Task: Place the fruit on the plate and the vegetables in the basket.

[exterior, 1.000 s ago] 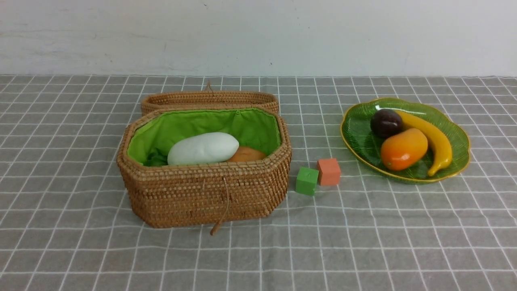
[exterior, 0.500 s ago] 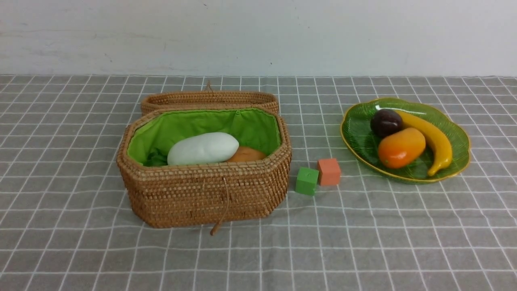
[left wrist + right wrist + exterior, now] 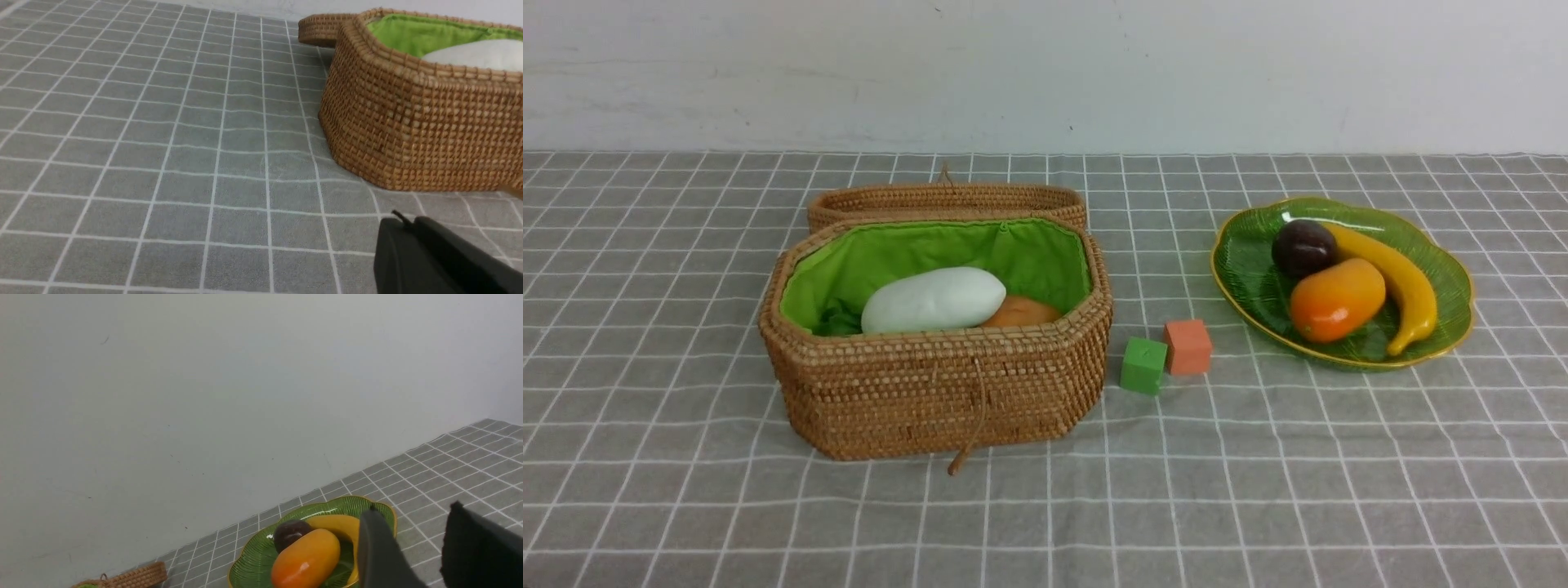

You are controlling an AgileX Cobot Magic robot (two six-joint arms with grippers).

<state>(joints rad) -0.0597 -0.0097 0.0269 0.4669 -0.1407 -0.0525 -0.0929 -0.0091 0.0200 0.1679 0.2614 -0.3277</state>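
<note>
The woven basket (image 3: 931, 392) stands open at centre left, its lid (image 3: 947, 200) lying back. Inside lie the white radish (image 3: 934, 300) and the brown potato (image 3: 1023, 311); the eggplant and gourd are hidden. The green plate (image 3: 1241, 269) at the right holds the plum (image 3: 1303, 247), mango (image 3: 1337, 300) and banana (image 3: 1401, 282). Neither gripper shows in the front view. My left gripper (image 3: 402, 222) is shut and empty, low over the cloth beside the basket (image 3: 408, 134). My right gripper (image 3: 412, 510) is open and empty, well short of the plate (image 3: 253, 559) and its mango (image 3: 306, 559).
A small green cube (image 3: 1143, 366) and a small orange cube (image 3: 1187, 347) sit on the grey checked cloth between basket and plate. A white wall closes the far side of the table.
The mango has shifted very slightly on the plate. Nothing else has moved.
</note>
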